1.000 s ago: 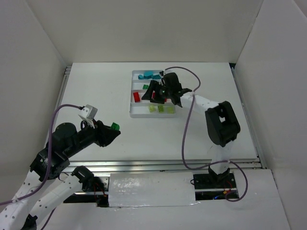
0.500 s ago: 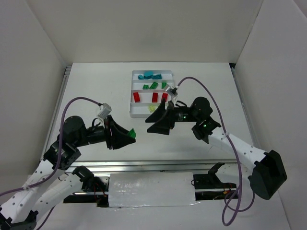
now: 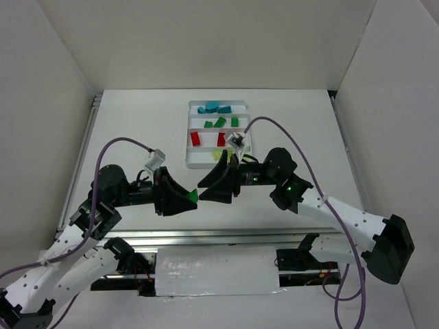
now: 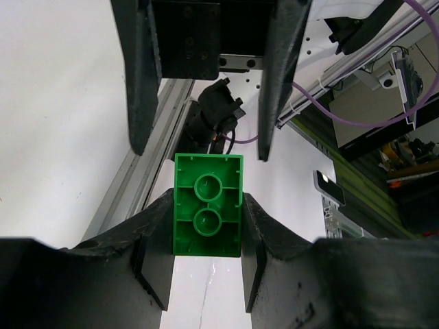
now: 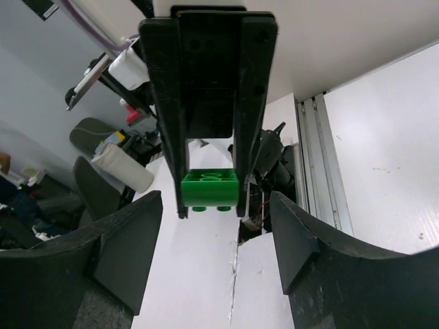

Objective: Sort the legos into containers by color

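— Why held up off the table (image 3: 137, 137) instead of taken straight to the tray (image 3: 200, 159)?

— Looked like a handover. Left gripper (image 3: 185, 199) clamped on a green brick (image 4: 208, 214), pads on its two long sides, far end sticking out free for a second grip.

— And the right gripper (image 3: 203, 192)?

— Pointed straight at the left one, nose to nose, jaws wide apart. Lined up either side of the brick's free end, but not closed on it. Seemed just short of it in the left wrist view; contact could not be ruled out from above.

— Why pass it across at all?

— Probably reach. Tray sat further back and toward the right arm's side. Green bricks (image 3: 221, 122) lay in the second row from the back, teal (image 3: 212, 107) behind them, red (image 3: 195, 138) and yellow-green (image 3: 218, 155) nearer.

— Arm poses?

— Left: stretched from its base forward and to the right, wrist level, gripper aimed right. Right: swung in across the near table, forearm low, gripper aimed left. Met about mid-table, near the tray's front edge but short of it.

— Next move, as a guess?

— Closing on the free end, squarely, before any release by the left. Small brick, little spare length: easy to twist or drop.
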